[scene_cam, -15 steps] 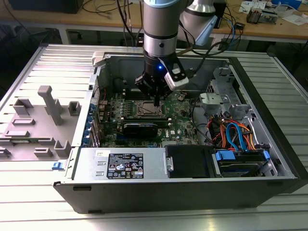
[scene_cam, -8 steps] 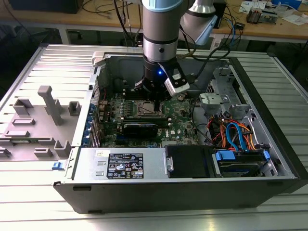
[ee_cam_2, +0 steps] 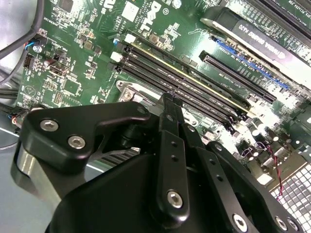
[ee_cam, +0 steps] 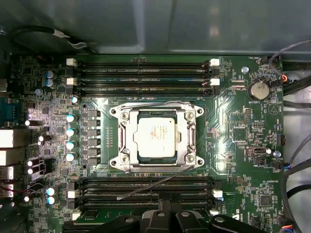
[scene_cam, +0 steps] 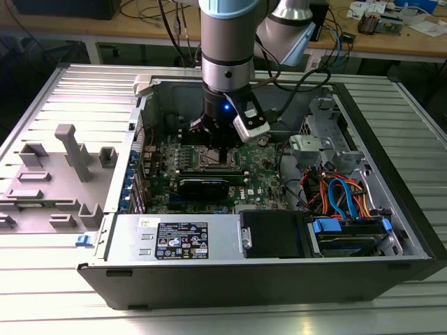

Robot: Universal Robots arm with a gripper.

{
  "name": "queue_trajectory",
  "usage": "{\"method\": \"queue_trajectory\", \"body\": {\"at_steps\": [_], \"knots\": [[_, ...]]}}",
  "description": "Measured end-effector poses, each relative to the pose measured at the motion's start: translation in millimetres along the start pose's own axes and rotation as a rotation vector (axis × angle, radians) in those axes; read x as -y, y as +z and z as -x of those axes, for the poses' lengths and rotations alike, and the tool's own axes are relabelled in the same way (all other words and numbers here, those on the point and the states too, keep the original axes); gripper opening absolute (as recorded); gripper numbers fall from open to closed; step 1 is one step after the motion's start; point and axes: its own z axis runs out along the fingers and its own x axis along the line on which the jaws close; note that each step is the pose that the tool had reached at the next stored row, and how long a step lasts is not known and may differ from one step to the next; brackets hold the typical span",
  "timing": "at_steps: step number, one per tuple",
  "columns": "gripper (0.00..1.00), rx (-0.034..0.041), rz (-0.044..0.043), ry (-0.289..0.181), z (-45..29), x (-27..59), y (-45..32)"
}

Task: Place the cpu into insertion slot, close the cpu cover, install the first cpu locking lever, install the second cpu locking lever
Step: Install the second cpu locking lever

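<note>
Cpu seated in insertion slot, cpu cover down around it (one thin lever angled loose by RAM slots). Gripper hovering above motherboard, jaws pressed together, gripping nothing.

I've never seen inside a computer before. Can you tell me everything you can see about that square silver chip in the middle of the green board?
The cpu is a small flat square with a dull silver-grey metal top bearing faint print. It lies flat in the insertion slot, and the cpu cover, a silvery frame, is closed around its edges. One thin locking lever sticks out loose over the RAM slots beside it. The gripper hovers near, not touching the chip.
</note>
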Motion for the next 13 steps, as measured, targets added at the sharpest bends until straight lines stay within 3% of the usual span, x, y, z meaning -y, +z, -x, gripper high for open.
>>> {"method": "queue_trajectory", "body": {"at_steps": [10, 12, 13], "knots": [[0.11, -0.0002, 0.0019, 0.000, -0.4, 0.7, 0.1], [0.11, -0.0009, 0.0172, 0.000, -0.6, 3.8, 1.1], [0.11, -0.0041, 0.0207, 0.001, -0.7, 4.3, 1.6]]}}
